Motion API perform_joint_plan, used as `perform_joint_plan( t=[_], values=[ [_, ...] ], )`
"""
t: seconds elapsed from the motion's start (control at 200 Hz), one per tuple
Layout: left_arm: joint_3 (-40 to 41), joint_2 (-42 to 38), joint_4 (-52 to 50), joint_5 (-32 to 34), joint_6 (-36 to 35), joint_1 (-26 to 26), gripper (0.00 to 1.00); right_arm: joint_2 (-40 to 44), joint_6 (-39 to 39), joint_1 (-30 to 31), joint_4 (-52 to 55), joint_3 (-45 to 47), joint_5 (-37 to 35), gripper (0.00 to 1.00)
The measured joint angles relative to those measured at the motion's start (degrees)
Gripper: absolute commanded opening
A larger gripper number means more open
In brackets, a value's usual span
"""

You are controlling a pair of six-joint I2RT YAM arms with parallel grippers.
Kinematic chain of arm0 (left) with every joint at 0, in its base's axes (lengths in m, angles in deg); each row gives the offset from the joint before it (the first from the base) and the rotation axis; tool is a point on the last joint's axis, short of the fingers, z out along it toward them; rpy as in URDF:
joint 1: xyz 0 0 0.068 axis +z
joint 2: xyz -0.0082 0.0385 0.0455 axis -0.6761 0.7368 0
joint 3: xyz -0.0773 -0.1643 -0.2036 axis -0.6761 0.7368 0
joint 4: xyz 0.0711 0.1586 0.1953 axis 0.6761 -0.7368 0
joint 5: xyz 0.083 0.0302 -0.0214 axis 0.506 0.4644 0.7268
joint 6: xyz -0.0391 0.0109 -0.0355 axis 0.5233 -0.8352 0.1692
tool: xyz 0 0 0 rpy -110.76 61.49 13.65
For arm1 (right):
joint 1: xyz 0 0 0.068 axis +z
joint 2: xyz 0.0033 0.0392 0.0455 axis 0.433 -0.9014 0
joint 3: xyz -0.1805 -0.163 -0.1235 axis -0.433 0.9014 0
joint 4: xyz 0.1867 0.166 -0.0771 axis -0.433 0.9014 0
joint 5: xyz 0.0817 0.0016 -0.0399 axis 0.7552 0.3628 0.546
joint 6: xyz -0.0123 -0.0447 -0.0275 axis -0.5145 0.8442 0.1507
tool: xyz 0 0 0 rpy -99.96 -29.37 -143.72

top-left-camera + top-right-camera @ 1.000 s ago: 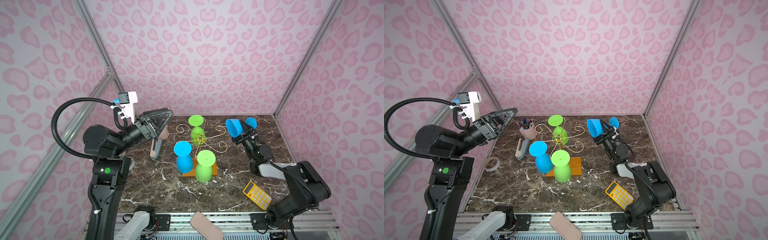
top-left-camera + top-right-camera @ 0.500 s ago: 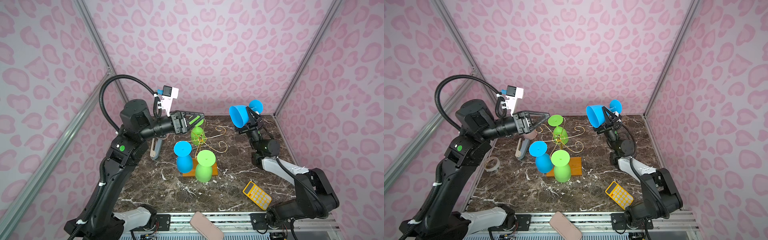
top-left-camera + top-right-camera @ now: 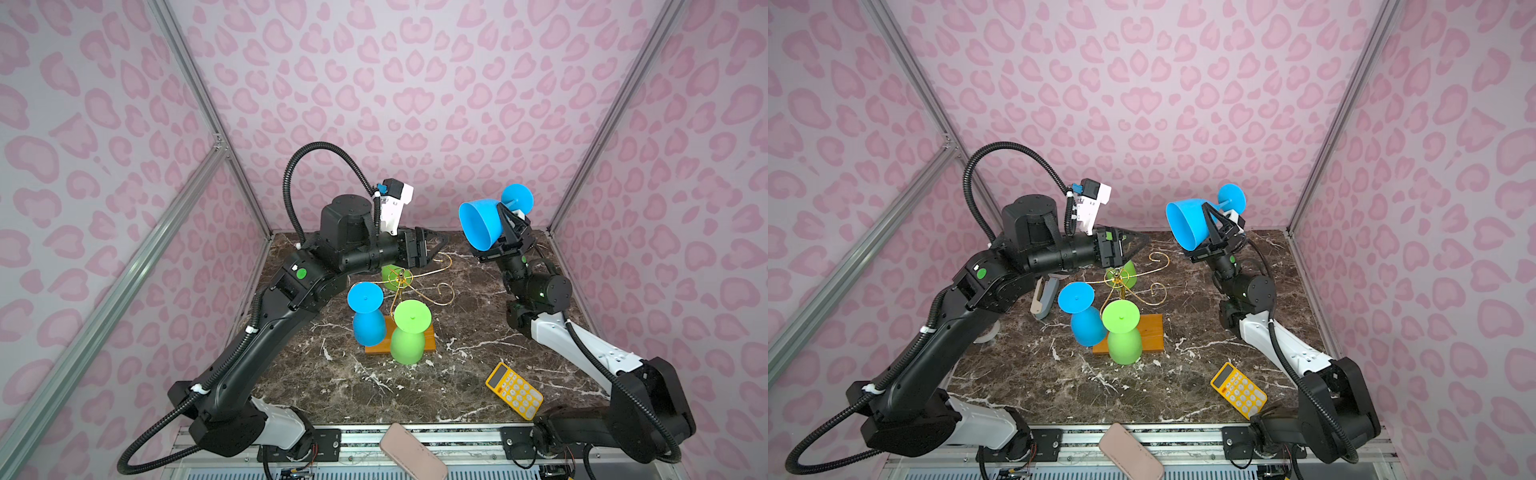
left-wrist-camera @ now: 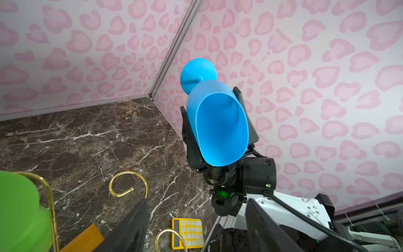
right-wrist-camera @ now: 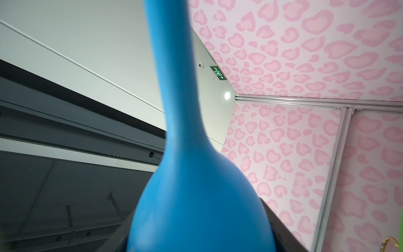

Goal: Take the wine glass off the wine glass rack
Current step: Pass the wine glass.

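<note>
Checking top views: right end effector point(image 3: 498, 226) clamped on bowl of held glass point(image 3: 478, 224), blue, raised high over far right corner of worktop point(image 3: 332, 386), well clear of rack point(image 3: 430, 338). Tipped sideways, mouth toward left arm, foot toward back wall. Left end effector point(image 3: 440, 243) level above rack's far side, aimed at held glass, apart from it; jaws hard to judge from here. Rack near worktop middle, gold wire arms over orange base. Hung on it upside down: blue glass point(image 3: 368, 324) at left front, front green glass point(image 3: 409, 336) just beside it, rear green glass point(image 3: 390, 280) mostly hidden under left arm. Calculator point(image 3: 514, 390) flat near right front, well apart from rack.

Left wrist: looking straight into mouth of held glass point(image 4: 220, 126); black fingers point(image 4: 189, 135) of right end effector pressed on both sides of bowl, foot toward wall corner. Left fingers point(image 4: 130, 229) at frame edge clearly spread, nothing gripped, calculator point(image 4: 188, 232) and worktop showing through the gap. Rear green glass point(image 4: 19, 213) close by, under a gold arm; one gold scroll curled over worktop between it and right arm.

Right wrist: stem and bowl of held glass point(image 5: 196, 196) filling frame, blurred; dark finger point(image 5: 281, 235) edge against bowl; ceiling and pink wall behind.
</note>
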Motion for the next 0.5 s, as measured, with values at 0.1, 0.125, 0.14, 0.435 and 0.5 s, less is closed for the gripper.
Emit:
perform_joint_plan(
  t=[0.1, 0.125, 0.14, 0.435, 0.5],
  values=[
    [-0.2, 0.7, 0.2, 1.0, 0.0, -0.5, 0.71, 1.1, 1.1, 0.5, 1.7, 0.6, -0.4, 0.69],
    [-0.3, 0.9, 0.3, 1.2, 0.1, -0.7, 0.71, 1.2, 1.4, 0.6, 2.1, 0.7, -0.5, 0.69],
    [-0.4, 0.9, 0.5, 1.2, 0.2, -0.8, 0.71, 1.3, 1.5, 0.7, 2.2, 0.7, -0.8, 0.69],
    [-1.7, 4.7, 4.6, 0.9, 2.2, -1.4, 0.68, 0.7, 2.8, 3.5, 3.3, 0.7, -1.7, 0.69],
    [-2.1, 5.4, 4.7, 0.3, 2.6, -1.7, 0.68, 0.5, 3.0, 3.9, 3.5, 0.3, -1.9, 0.69]
  ],
)
